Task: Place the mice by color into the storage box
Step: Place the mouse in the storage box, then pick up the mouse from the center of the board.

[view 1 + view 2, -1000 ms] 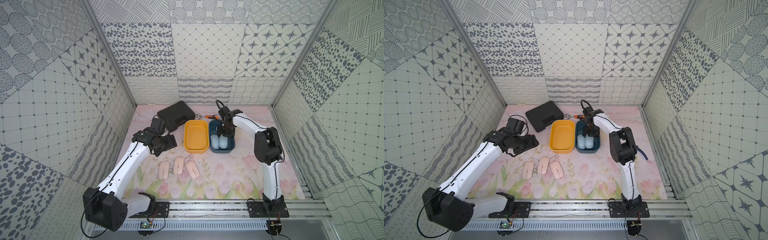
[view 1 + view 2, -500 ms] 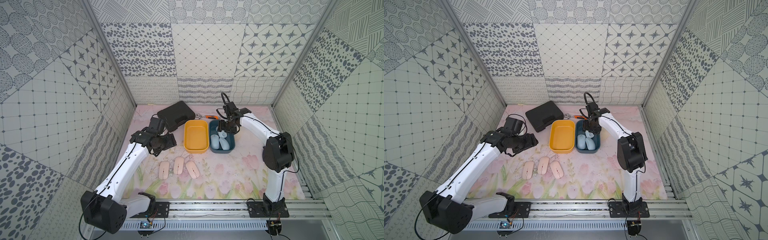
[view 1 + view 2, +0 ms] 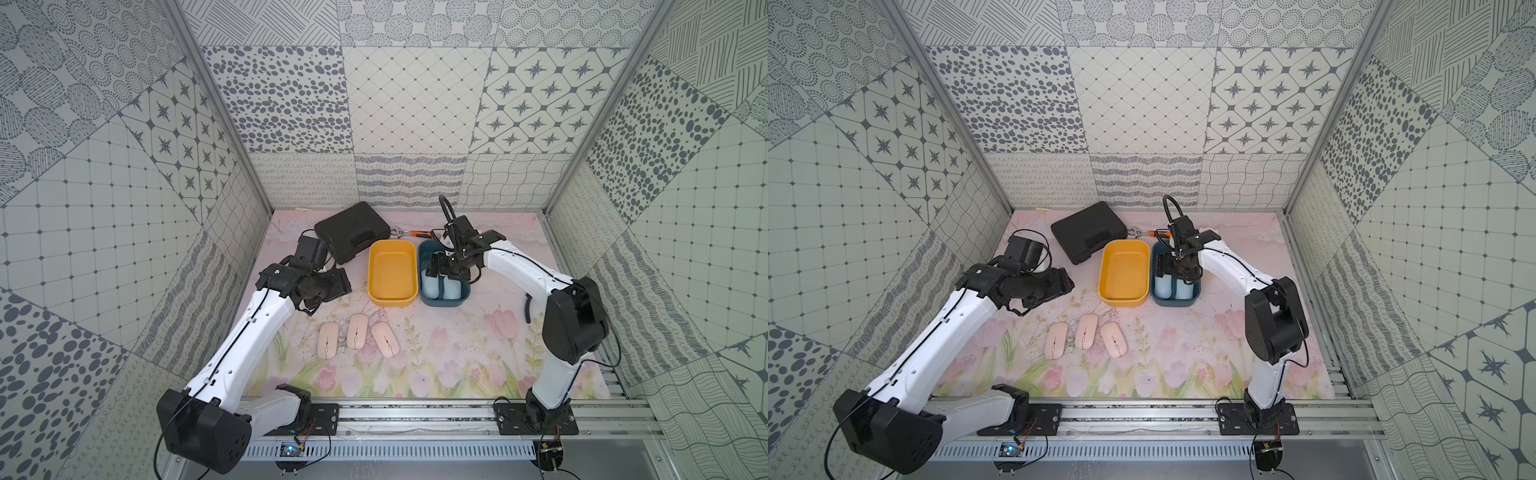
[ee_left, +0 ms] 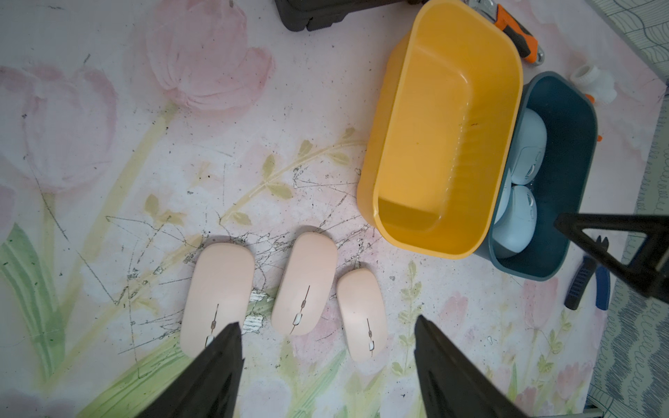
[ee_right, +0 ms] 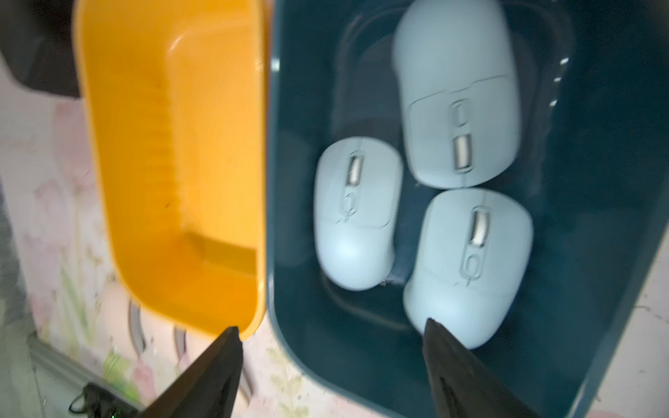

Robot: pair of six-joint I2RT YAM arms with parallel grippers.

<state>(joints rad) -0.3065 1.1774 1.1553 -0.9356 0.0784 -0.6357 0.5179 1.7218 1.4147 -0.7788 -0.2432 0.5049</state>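
Note:
Three pale pink mice (image 3: 357, 331) (image 3: 1086, 331) (image 4: 304, 286) lie side by side on the floral mat, in front of the boxes. Three light blue mice (image 5: 356, 213) (image 3: 432, 284) lie in the dark blue storage box (image 3: 442, 305) (image 5: 297, 253). The yellow storage box (image 3: 392, 302) (image 4: 376, 173) beside it holds nothing. My right gripper (image 5: 330, 325) (image 3: 442, 270) hangs open just over the blue box, with nothing between its fingers. Left of the yellow box, above the mat, my left gripper (image 4: 327, 322) (image 3: 338, 282) is open and empty, and the pink mice lie just beyond its fingertips.
A black case (image 3: 353, 232) lies at the back left. An orange-handled tool (image 3: 417, 232) lies behind the boxes. Blue-handled pliers (image 4: 593, 286) lie on the mat right of the blue box, under the right arm.
My right gripper has opened and let go of a blue mouse, which now lies in the blue box with the other two. The right elbow swung to the right. The left arm barely moved.

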